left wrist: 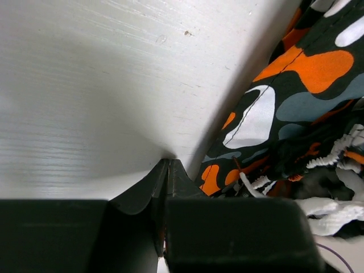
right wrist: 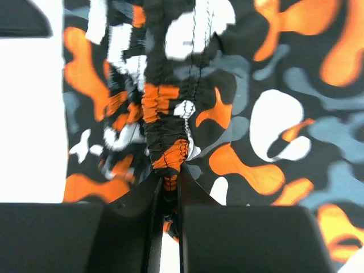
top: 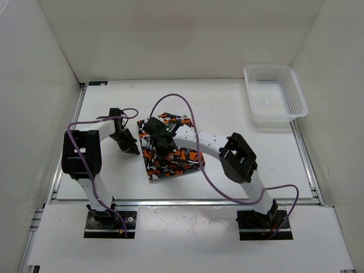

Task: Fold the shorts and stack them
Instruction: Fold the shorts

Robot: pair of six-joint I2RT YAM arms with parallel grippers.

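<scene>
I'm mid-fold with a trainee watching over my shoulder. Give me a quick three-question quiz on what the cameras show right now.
1. True or false: the left hand is gripping the shorts.
2. Where is the white basket? A) far right, apart from the shorts B) between the two arms C) on top of the shorts
3. Fill in: the right hand is shut on the ___.
Key: 1 false, it is shut on nothing, beside the shorts' edge. 2 A. 3 shorts, pinched at a gathered band.
</scene>
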